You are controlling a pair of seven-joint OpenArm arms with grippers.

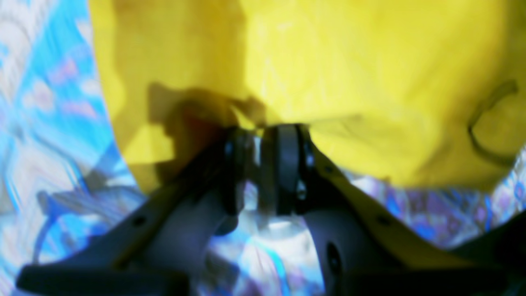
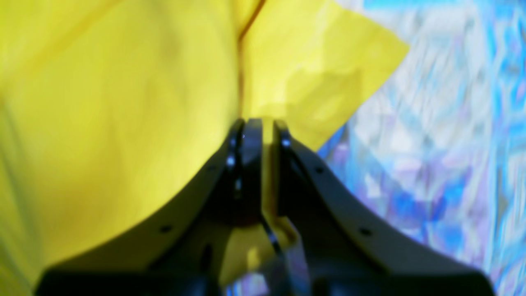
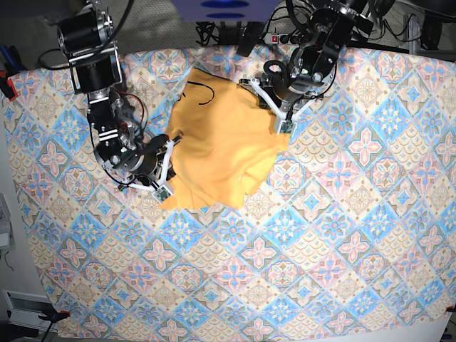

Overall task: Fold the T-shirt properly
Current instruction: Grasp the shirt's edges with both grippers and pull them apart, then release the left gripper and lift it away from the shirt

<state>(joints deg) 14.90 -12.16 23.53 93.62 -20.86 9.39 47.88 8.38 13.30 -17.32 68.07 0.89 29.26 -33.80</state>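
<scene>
The yellow-orange T-shirt [image 3: 221,149] lies crumpled on the patterned tablecloth, with thin dark line marks [image 3: 201,91] near its far edge. My right gripper [image 3: 164,188] is at the shirt's near-left corner. In the right wrist view it [image 2: 265,128] is shut on a strip of yellow cloth [image 2: 123,102]. My left gripper [image 3: 283,127] is at the shirt's right edge. In the left wrist view it [image 1: 259,137] is part open and empty above the yellow fabric [image 1: 349,74]. The dark marks [image 1: 483,123] show at the right of that view.
The blue-pink patterned tablecloth [image 3: 320,249] covers the whole table. Cables and a power strip [image 3: 267,35] lie beyond the far edge. Both arm bases stand at the back, left [image 3: 89,43] and right [image 3: 342,18].
</scene>
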